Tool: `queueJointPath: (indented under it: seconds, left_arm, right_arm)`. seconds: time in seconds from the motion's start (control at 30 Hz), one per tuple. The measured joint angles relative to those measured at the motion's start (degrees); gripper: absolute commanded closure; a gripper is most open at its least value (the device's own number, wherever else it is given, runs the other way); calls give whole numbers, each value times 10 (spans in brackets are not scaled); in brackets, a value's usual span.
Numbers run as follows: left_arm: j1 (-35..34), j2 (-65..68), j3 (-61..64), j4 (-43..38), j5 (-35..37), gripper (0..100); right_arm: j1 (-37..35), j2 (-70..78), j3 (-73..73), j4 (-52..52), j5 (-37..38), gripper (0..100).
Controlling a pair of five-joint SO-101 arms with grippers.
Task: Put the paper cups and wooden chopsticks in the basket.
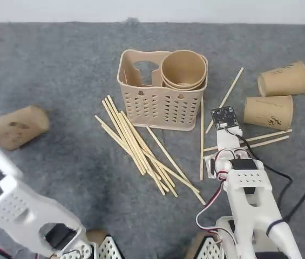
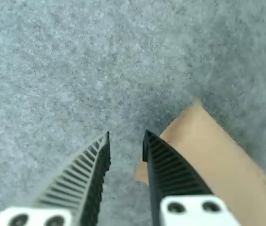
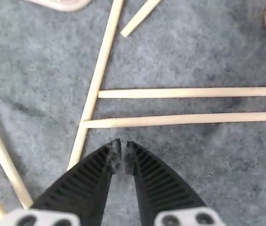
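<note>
I log a cup stack point(image 1: 183, 69) in the basket point(image 1: 157, 105), three tipped cups point(image 1: 268, 112) and all chopsticks point(image 1: 136, 143) left on the carpet point(image 1: 60, 178); left gripper point(image 2: 126, 141) slightly spread, right gripper point(image 3: 122, 146) pressed together, empty.

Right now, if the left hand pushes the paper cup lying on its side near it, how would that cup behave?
The cup lies on its side, so a push would probably roll it, in a curve since it tapers. It looks like thin paper: likely light, and easily crushed by a hard squeeze. The fuzzy grey mat may slow its roll.
</note>
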Motion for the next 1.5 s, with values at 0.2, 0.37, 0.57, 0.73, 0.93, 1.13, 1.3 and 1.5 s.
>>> queueJointPath:
  seconds: [0.2,0.37,0.57,0.73,0.93,1.13,1.3,1.5]
  left_arm:
    - [0,77,-47,11,8,954]
    - [16,95,-59,13,9,988]
    - [72,95,-72,61,10,988]
    - [129,95,-74,69,29,988]
    - [185,94,-90,84,54,988]
    - [264,55,-90,84,98,988]
    - [334,21,-90,76,142,988]
    - [420,17,-90,67,157,987]
  right_arm:
    - [0,0,0,0,0,964]
    - [0,0,0,0,0,965]
    - [0,0,0,0,0,965]
    - [0,0,0,0,0,964]
    - [0,0,0,0,0,962]
    - [0,0,0,0,0,961]
    - [0,0,0,0,25,961]
    - [0,0,0,-9,31,961]
